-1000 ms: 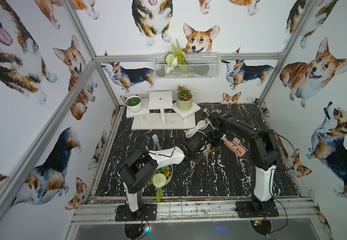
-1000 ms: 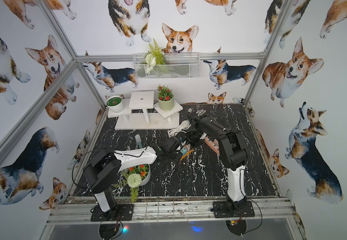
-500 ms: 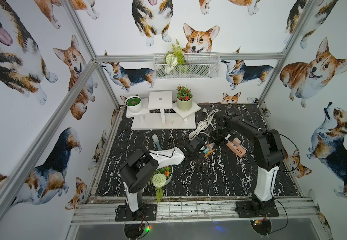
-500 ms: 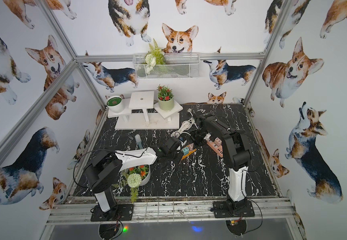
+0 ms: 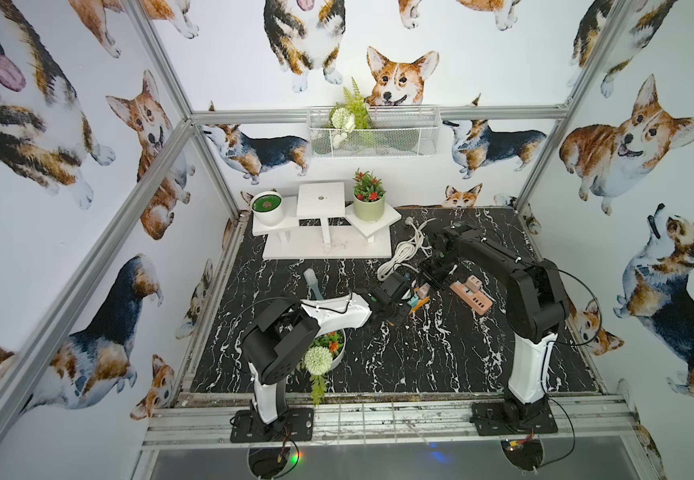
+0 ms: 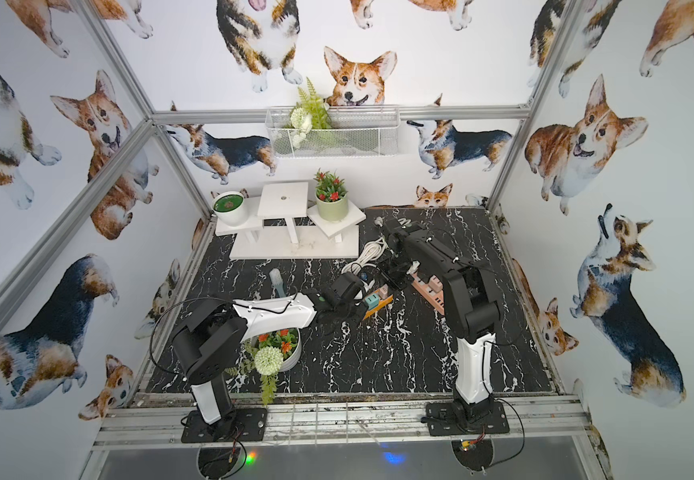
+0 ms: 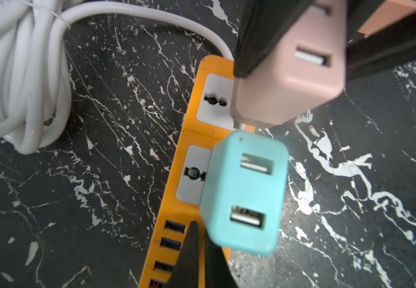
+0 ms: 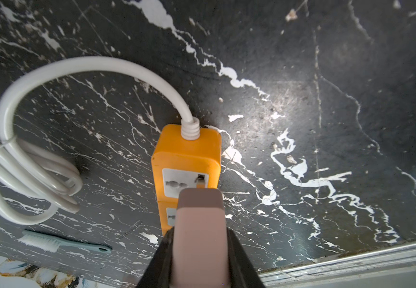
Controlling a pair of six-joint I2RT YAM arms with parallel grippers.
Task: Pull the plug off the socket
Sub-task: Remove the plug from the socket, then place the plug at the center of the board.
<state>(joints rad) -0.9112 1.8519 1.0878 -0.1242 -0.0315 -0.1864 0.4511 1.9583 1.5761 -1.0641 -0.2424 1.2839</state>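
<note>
In a top view the orange power strip (image 5: 419, 305) lies on the black marbled table (image 5: 399, 361), near its middle; details there are small. Only the left wrist view shows the left claw (image 7: 197, 230) pressed together, tip on the strip by its USB slots (image 7: 174, 227), beside a smooth teal plug (image 7: 244, 194). The right wrist view shows the right claw (image 8: 199, 251) pinching the matte pink plug (image 8: 199, 214), a rounded block over the end socket (image 8: 177, 184); perhaps it is already free.
</note>
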